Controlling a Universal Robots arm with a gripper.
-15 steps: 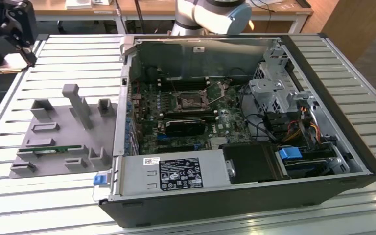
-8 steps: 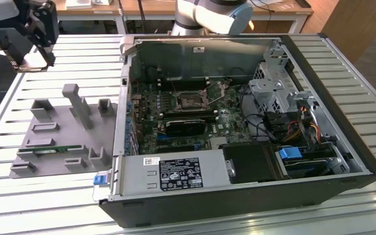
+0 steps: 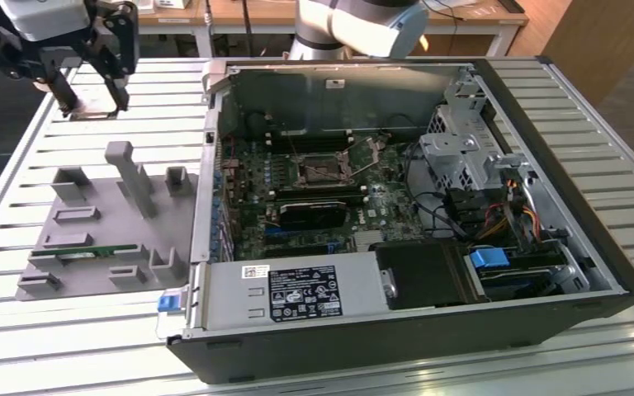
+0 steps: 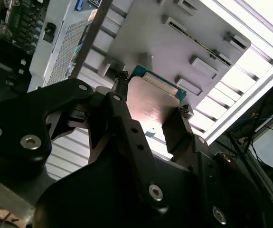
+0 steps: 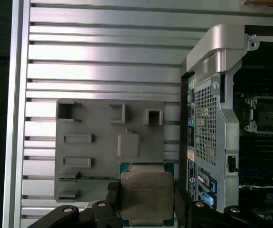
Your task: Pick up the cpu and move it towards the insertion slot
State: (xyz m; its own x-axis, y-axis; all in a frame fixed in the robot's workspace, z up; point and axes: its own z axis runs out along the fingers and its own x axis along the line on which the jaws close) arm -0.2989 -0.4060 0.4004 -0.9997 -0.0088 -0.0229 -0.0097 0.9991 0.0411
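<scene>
We see a slatted metal desk (image 3: pixel 75 346) that carries everything. An open computer case (image 3: pixel 405 351) lies on its side over the half of the desk on the exterior view's right, with its green board facing up. A grey plastic tray (image 3: pixel 108 223) sits on the desk just beside the case, toward the edge on the exterior view's left.

The black gripper (image 3: pixel 95 103) hangs above the desk's back corner on the exterior view's left, beyond the tray and clear of the case wall. In the second wrist view we see its fingers (image 4: pixel 122 78) clamped on two opposite edges of the cpu (image 5: pixel 146 192), whose flat silvery face looks away from the desk.

The insertion slot (image 3: pixel 325 170) lies in the middle of the board inside the case, with a shiny frame around a dark centre, well apart from the held cpu. A narrow green memory stick (image 3: pixel 95 252) lies in the tray near its front edge.
</scene>
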